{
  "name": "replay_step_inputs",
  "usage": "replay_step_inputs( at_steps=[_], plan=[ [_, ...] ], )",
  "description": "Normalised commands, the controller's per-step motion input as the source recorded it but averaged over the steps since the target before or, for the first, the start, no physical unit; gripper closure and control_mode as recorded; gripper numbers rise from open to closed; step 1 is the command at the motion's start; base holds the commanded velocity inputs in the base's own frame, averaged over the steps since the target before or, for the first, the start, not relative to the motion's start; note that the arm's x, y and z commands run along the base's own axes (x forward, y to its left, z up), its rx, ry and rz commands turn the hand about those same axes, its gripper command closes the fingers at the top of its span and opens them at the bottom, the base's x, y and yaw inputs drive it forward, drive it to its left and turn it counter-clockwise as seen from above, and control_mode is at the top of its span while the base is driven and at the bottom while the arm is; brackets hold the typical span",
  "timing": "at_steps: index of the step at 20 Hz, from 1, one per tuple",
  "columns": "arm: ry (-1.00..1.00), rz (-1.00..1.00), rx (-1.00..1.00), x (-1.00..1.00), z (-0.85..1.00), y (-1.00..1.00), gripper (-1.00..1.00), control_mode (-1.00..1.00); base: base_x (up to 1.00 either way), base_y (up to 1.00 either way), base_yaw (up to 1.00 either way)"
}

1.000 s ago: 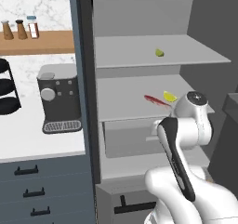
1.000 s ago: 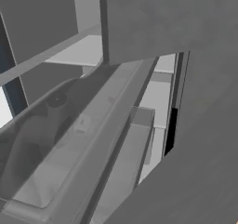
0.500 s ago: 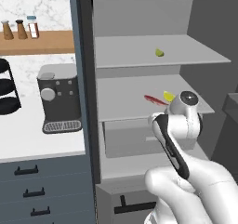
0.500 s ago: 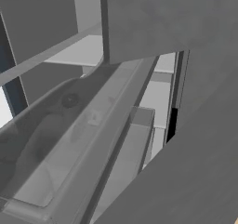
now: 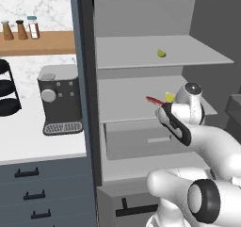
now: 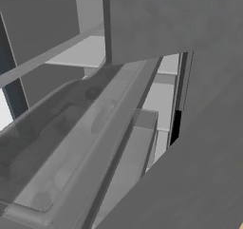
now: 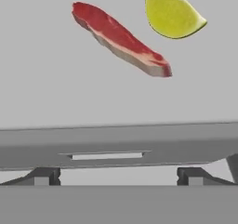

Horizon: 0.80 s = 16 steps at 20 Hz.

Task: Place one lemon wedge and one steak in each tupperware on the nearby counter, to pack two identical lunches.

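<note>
Hand view: gripper (image 7: pixel 118 176) with both fingertips (image 7: pixel 44 175) spread wide apart, nothing between them, hovering before the front edge of a grey fridge shelf (image 7: pixel 116 97). Beyond, on that shelf, the steak (image 7: pixel 120 38) lies diagonally; a lemon wedge (image 7: pixel 172 14) sits just beside its right end, not touching. Left base view: arm reaches into the open fridge at middle shelf; second lemon wedge (image 5: pixel 161 53) on the upper shelf (image 5: pixel 141 56). Coffee machine (image 5: pixel 59 99) stands on the counter (image 5: pixel 28 146) to the left.

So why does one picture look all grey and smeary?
Right base view: blurry grey panels sit very close to the camera. Hand view: sharp, evenly lit, the steak and lemon wedge show clearly. Left base view: clear, soft shadows inside the fridge.
</note>
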Motion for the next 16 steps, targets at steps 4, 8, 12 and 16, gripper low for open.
replay_step_inputs(
  at_steps=[4, 8, 12, 16],
  plan=[
    [0.02, 0.00, -0.01, 0.53, 0.00, -0.18, -1.00, -1.00, 0.00, 0.00, 0.00],
    [0.00, 0.02, 0.00, 0.46, 0.00, -0.13, -1.00, -1.00, 0.00, 0.00, 0.00],
    [0.00, 0.05, 0.00, 0.36, -0.08, -0.05, -1.00, -1.00, 0.00, 0.00, 0.00],
    [0.00, 0.06, -0.02, 0.35, -0.14, -0.03, -1.00, -1.00, 0.00, 0.00, 0.00]
  ],
)
